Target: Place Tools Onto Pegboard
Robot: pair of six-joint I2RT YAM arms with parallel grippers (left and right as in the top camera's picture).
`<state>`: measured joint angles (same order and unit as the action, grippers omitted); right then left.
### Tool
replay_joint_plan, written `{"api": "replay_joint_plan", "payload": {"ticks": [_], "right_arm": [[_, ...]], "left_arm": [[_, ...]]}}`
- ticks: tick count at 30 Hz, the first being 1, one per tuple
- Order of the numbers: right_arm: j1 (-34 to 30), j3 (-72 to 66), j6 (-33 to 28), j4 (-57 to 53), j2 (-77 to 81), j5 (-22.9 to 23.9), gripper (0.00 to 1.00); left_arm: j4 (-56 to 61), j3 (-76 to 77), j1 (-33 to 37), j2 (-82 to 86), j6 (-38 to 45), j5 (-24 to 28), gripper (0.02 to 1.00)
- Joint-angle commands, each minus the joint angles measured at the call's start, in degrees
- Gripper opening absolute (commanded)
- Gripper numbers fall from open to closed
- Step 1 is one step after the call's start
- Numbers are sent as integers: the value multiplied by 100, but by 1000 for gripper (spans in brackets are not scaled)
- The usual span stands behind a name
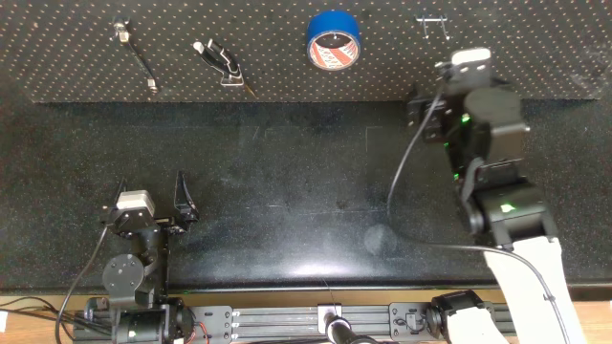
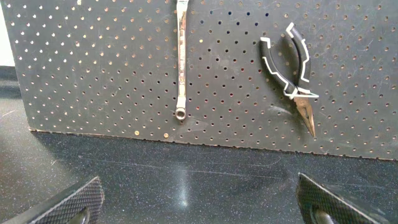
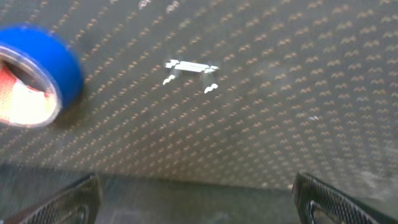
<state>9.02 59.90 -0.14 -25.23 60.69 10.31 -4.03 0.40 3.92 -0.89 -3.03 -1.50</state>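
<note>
We see wrench (image 2: 181, 62), pliers (image 2: 289, 68), tape (image 1: 333, 42) hanging on pegboard (image 1: 287, 67); right claw (image 3: 199, 202) open near pegboard hook (image 3: 191, 67); left claw (image 2: 199, 206) open, farther from pegboard.

- We see a black pegboard (image 1: 287, 72) full of little holes.
- A thin silver wrench (image 1: 140, 59) hangs on it.
- Black pliers (image 1: 220, 63) with white edges hang beside the wrench, tips down.
- A blue tape roll (image 1: 333, 41) hangs further right.
</note>
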Motion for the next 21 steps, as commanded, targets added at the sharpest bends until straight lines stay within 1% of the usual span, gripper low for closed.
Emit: {"api": "replay_joint_plan", "payload": {"ticks": [1, 3, 5, 8, 12, 13, 17, 21], "right_arm": [[-553, 1182, 514, -1510, 116, -76, 998], [-774, 1493, 555, -2070, 125, -111, 1000], [-1097, 1773, 553, -2656, 168, -328, 1000], [-1602, 2009, 553, -3351, 273, -501, 1000], [-2334, 2009, 549, -3738, 302, -505, 1000], [-2599, 2009, 549, -3803, 297, -505, 1000], [-2881, 2009, 546, -3888, 297, -503, 1000], [-2946, 2009, 498, -3901, 293, -503, 1000]], "left_arm": [[-28, -9, -20, 42, 9, -105, 996], [-28, -9, -20, 42, 9, -107, 996], [-28, -9, -20, 42, 9, -107, 996], [-28, -9, -20, 42, 9, -105, 996], [-28, -9, -20, 42, 9, -105, 996], [-28, -9, -20, 42, 9, -107, 996], [-28, -9, -20, 42, 9, -107, 996], [-28, -9, -20, 42, 9, -107, 996]]}}
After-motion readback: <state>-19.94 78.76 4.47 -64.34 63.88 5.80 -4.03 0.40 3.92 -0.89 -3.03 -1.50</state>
